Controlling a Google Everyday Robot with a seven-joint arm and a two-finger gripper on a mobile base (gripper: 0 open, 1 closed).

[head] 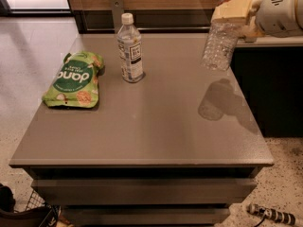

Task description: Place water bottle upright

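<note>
— Where's the water bottle (pixel 218 44)?
— Upper right of frame, off the desk (pixel 156 126), hanging nearly upright. My gripper (pixel 232 19) is there too, fingers (pixel 236 8) clamped round its upper part.

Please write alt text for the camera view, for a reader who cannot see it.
At upper right, the robot's gripper holds a clear ribbed plastic water bottle, slightly tilted, above the right side of a grey table. A smooth labelled bottle stands upright at the back; a green snack bag lies left of it.
</note>
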